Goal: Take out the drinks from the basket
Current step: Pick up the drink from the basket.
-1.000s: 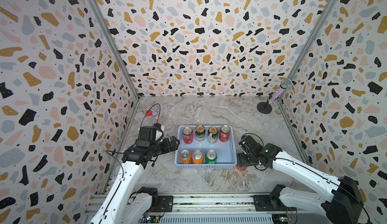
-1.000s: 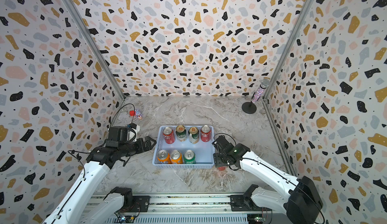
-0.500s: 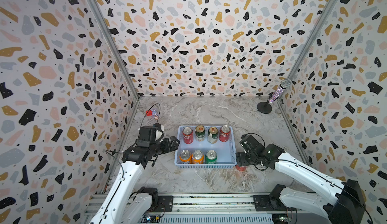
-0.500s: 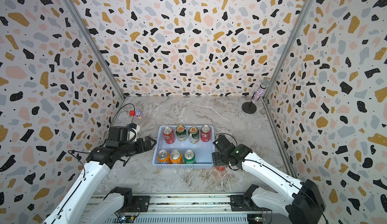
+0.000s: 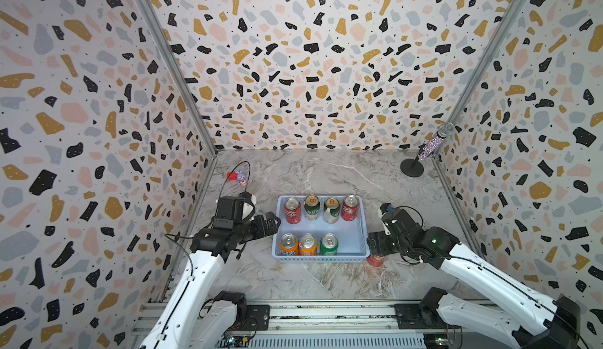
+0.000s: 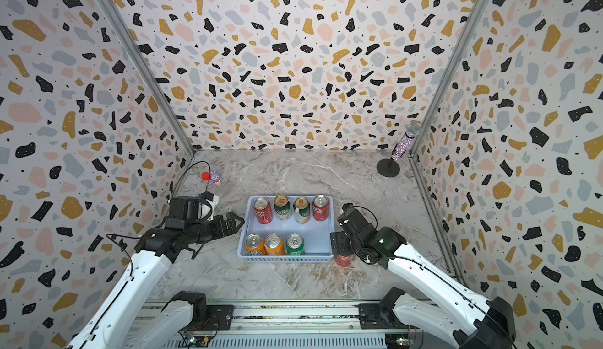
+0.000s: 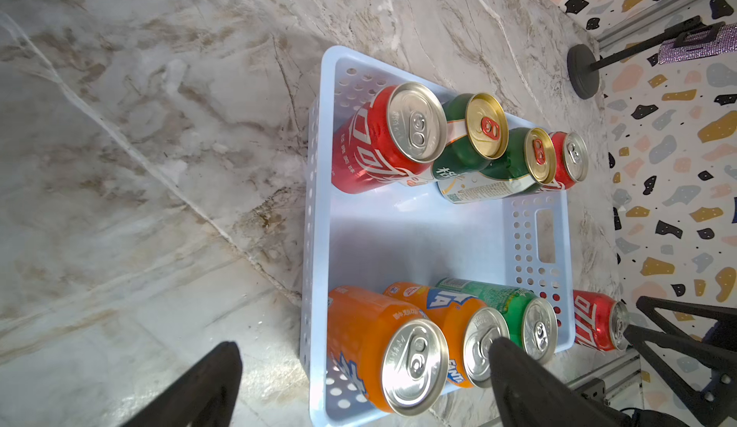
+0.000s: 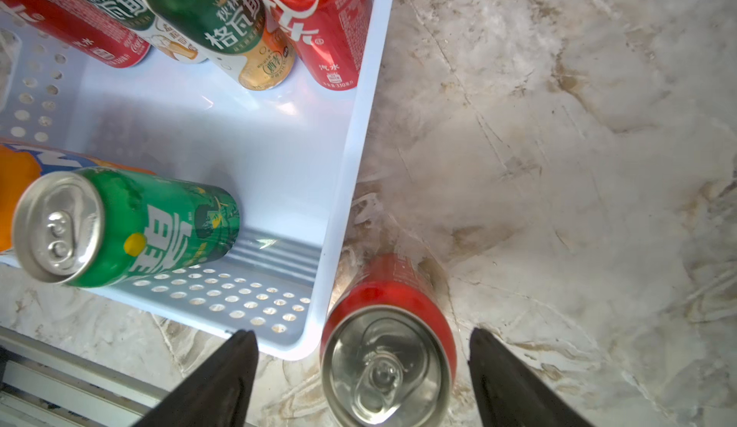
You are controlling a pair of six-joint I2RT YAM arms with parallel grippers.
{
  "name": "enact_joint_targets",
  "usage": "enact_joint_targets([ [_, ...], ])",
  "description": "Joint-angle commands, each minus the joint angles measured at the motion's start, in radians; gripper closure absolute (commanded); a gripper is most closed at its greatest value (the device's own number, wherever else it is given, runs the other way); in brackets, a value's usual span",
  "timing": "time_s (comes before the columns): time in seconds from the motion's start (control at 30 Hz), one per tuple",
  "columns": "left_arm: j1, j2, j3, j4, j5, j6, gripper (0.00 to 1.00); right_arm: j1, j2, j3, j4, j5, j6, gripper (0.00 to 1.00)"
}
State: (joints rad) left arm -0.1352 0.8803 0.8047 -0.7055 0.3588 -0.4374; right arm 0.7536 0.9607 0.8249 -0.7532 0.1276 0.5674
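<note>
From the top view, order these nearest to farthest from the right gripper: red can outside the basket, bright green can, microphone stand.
1. Red can, beside the basket, just below the right gripper.
2. Bright green can, in the basket's near row.
3. Microphone stand, far back corner.

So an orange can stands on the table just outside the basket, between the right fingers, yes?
Not orange: the can is red. The right wrist view shows it standing on the table just outside the basket, between the right fingers.

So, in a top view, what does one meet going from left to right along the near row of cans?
In order: orange can → second orange can → green can → red can, outside the basket.
</note>
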Motion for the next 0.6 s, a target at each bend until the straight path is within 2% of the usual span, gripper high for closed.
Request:
enact_joint_targets([
  [0.0,-0.001,-0.002,-0.011,0.030,0.022,0.008,0.00,0.001,-0.025,0.056,-0.041,0.024,-0.023,0.12],
  [0.27,-0.001,0.000,-0.013,0.034,0.028,0.007,0.00,0.001,-0.024,0.134,-0.057,0.039,-0.085,0.11],
  [0.57,0.001,-0.008,-0.013,0.038,0.047,-0.004,0.00,0.001,0.087,0.264,-0.015,0.004,-0.156,0.11],
])
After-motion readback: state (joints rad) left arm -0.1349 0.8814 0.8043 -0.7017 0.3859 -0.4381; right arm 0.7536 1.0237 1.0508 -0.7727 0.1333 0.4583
